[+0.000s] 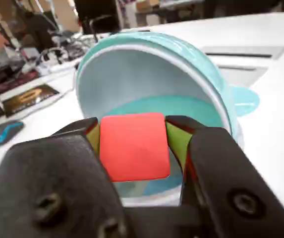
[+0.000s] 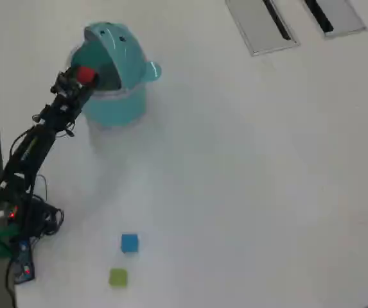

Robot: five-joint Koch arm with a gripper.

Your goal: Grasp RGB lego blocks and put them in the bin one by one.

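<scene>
Red cube (image 1: 133, 146) between gripper (image 1: 132, 141) jaws

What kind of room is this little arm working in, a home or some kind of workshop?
Probably a lab or shared workshop. The white table has grey slotted plates set into it, like office furniture, and the wrist view shows a bench crowded with cables and gear and a computer mouse.

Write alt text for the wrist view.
The gripper holds a red cube between its jaws at the open mouth of a teal bin. A white table lies beneath, with clutter at the far left.
</scene>
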